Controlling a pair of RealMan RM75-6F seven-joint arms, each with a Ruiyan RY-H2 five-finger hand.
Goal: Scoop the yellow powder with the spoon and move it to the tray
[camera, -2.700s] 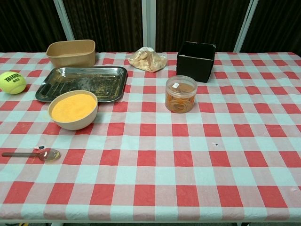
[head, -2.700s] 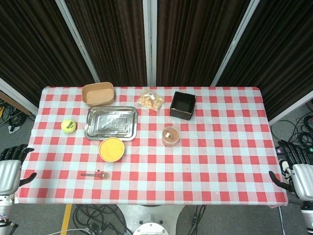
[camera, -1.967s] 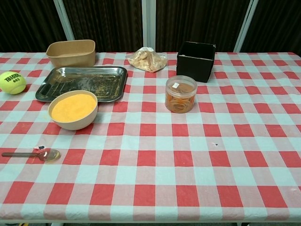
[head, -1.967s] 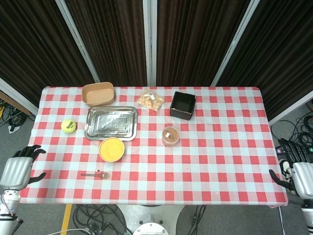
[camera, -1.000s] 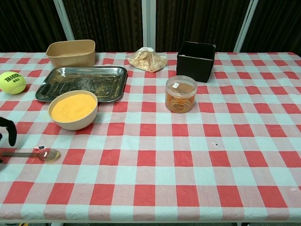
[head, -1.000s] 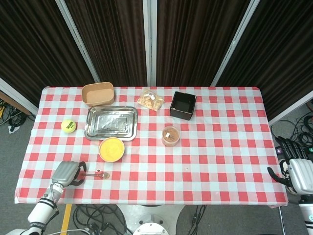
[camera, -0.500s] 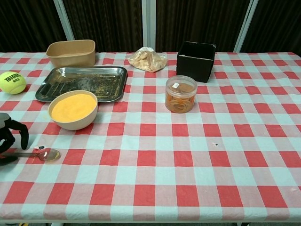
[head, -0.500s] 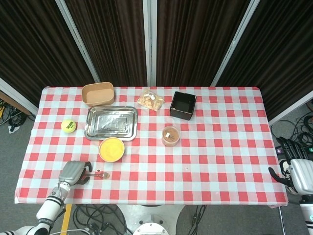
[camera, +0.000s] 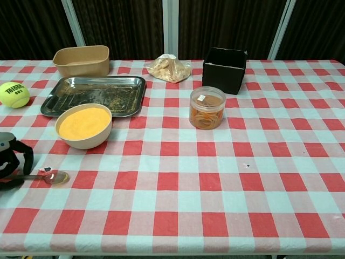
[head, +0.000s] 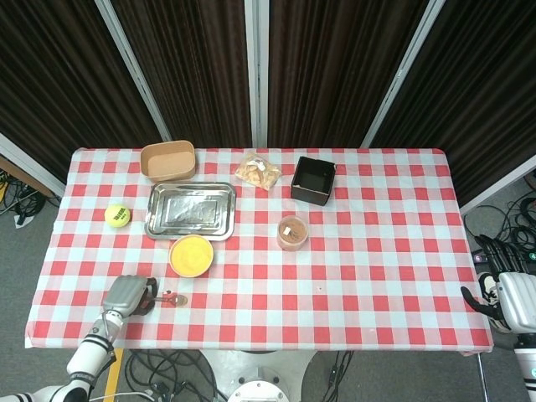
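A small metal spoon (head: 173, 299) (camera: 55, 177) lies flat on the checked cloth near the front left edge, bowl end to the right. My left hand (head: 126, 295) (camera: 11, 159) sits over the spoon's handle, a finger arched above it and the thumb below, closed on it. The bowl of yellow powder (head: 190, 255) (camera: 84, 125) stands just behind the spoon. Behind that lies the metal tray (head: 191, 210) (camera: 94, 95). My right hand (head: 507, 299) hangs off the table's right edge with fingers apart and holds nothing.
A tennis ball (head: 117, 215) (camera: 14, 94) sits left of the tray. A brown paper box (head: 167, 159) (camera: 81, 60), a bag of snacks (head: 259, 171) (camera: 168, 68) and a black box (head: 313, 179) (camera: 225, 69) line the back. A clear jar (head: 292, 232) (camera: 207, 107) stands mid-table.
My left hand has come in from beyond the table's left edge to the spoon's handle and edged a little further right. The spoon and the right hand have not moved.
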